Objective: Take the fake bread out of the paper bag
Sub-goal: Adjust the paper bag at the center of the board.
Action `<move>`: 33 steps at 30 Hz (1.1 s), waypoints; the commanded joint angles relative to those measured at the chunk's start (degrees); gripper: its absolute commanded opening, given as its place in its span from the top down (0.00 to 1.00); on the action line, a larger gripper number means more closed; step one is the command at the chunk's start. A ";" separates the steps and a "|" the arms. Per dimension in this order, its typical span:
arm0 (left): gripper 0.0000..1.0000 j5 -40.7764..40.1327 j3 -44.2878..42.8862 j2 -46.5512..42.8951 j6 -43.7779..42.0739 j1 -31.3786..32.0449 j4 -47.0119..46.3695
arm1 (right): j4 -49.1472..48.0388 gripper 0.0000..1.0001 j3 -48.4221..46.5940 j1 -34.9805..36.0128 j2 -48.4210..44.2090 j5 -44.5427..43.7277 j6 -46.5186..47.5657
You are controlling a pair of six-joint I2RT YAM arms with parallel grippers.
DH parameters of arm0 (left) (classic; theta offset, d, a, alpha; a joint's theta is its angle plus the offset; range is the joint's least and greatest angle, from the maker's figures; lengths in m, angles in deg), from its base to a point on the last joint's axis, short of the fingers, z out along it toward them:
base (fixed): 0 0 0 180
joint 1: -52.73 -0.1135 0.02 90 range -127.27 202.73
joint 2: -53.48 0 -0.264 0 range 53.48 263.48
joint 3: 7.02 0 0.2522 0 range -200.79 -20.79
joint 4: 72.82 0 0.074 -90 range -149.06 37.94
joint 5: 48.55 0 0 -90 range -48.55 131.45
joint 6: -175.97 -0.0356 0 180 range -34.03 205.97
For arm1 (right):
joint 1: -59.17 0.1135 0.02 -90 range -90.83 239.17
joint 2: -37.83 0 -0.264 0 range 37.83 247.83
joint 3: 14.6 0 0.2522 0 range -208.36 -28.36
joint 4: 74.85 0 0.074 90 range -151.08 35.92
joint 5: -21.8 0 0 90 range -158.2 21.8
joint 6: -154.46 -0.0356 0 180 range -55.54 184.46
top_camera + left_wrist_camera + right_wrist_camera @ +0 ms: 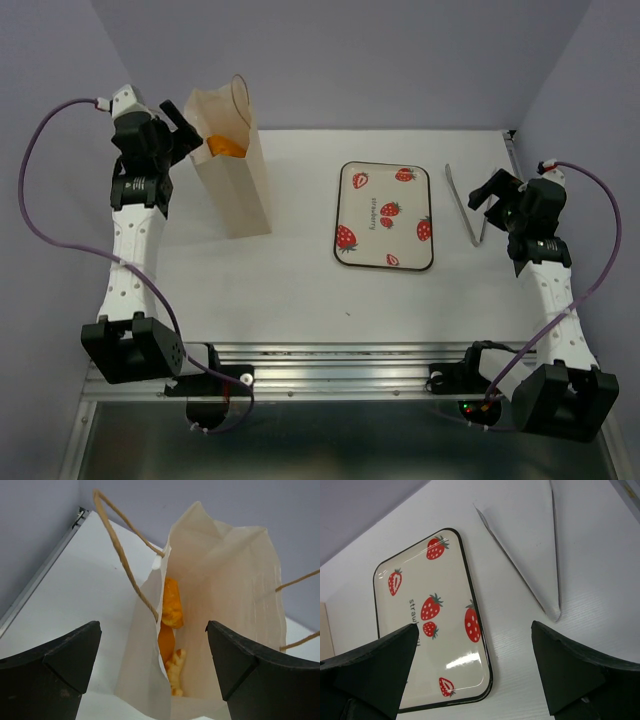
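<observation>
Fake bread [226, 146] sits inside the paper bag [240, 190], showing as orange at the open mouth; none of it lies out on the table [300, 290]

Surface and room: we note a flat white tabletop, closed in by pale lavender-grey walls at the back and both sides, with an aluminium rail [330, 360] along the near edge where the arm bases are bolted

Count: one bag, upright at the far left of the table, with two cord handles; the nearer handle [120, 550] loops up over the rim. Looking down the left wrist view we see glossy orange pastry [172, 607] stacked against the bag's [230, 605] inner wall, at least two lumps, but we cannot count the pieces with the paper folds in the way. One strawberry-print tray [400, 235] at table centre, nothing on it. One V-shaped metal strip [462, 208], tongs by the look, just right of the tray and apart from it

Tools: left gripper [185, 120] hangs by the bag's upper left edge, fingers spread wide and holding nothing; we cannot tell whether it touches the paper. From its own camera the left gripper [154, 645] frames the bag mouth. Right gripper [487, 195] hovers at the far right near the strip, jaws likewise apart and empty; below the right gripper [475, 665] its camera sees the tray [450, 580] and the strip's tip [553, 612]
</observation>
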 commanded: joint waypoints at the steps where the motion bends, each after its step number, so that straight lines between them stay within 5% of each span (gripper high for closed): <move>1: 0.01 0.27 -5.02 3.67 -5.74 -0.13 -1.72 | -0.93 0.00 -1.47 -0.24 -0.80 -0.41 1.46; 11: 0.02 1.16 -18.99 20.29 -10.68 -0.13 4.86 | -0.58 0.00 -1.73 -0.24 -0.45 -0.94 2.16; 14: 0.48 2.04 -23.12 23.72 -10.59 -0.13 6.62 | -0.58 0.00 -1.64 -0.24 -0.19 -1.11 2.43; 15: 0.76 2.04 -24.17 24.25 -10.51 -0.13 6.45 | -0.58 0.00 -1.64 -0.24 -0.10 -1.11 2.43; 17: 0.94 3.87 -24.97 24.08 -10.94 -0.13 4.97 | -0.67 0.00 -1.64 -0.24 0.08 -0.76 2.60; 28: 1.00 9.32 -43.25 27.59 -28.50 0.22 7.85 | -0.58 0.00 -1.29 -0.24 0.87 0.30 3.13; 30: 1.00 11.00 -42.56 26.89 -32.72 1.97 7.68 | -0.41 0.00 -1.12 -0.24 0.96 0.03 3.13; 33: 1.00 8.56 -28.48 21.12 -43.51 8.10 2.97 | -0.23 0.00 -0.68 -0.24 1.13 -1.28 2.96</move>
